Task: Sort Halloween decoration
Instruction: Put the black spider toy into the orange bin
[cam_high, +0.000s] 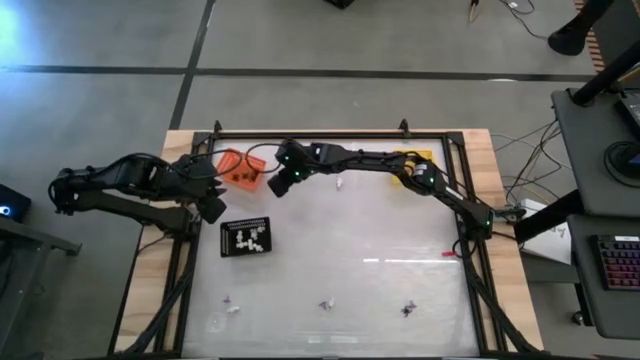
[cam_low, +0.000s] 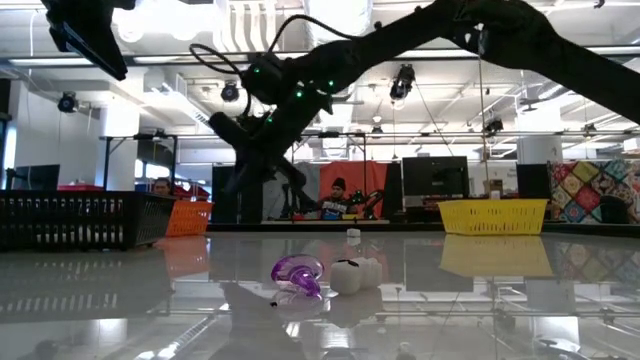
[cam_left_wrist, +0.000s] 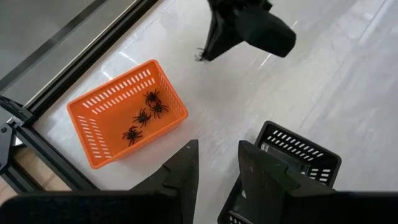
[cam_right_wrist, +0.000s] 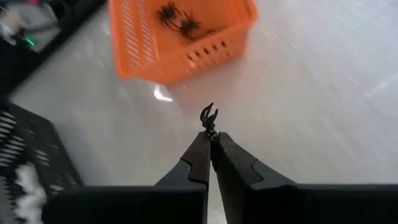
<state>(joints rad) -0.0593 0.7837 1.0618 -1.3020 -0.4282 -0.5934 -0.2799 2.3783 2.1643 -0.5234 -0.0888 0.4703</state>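
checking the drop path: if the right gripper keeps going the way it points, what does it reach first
Probably the orange tray: the right gripper, shut on a black spider, points at its near wall, with bare table between. Depth is unclear.

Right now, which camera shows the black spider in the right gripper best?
The right wrist view: the black spider sticks out from the shut right gripper. The left wrist view shows a dark speck at those fingertips; in the high and low views I cannot make it out.

Spiders (cam_left_wrist: 143, 117) lie in one tray (cam_left_wrist: 99, 134), which sits just behind another tray (cam_high: 246, 237) holding trinkets (cam_high: 250, 240).
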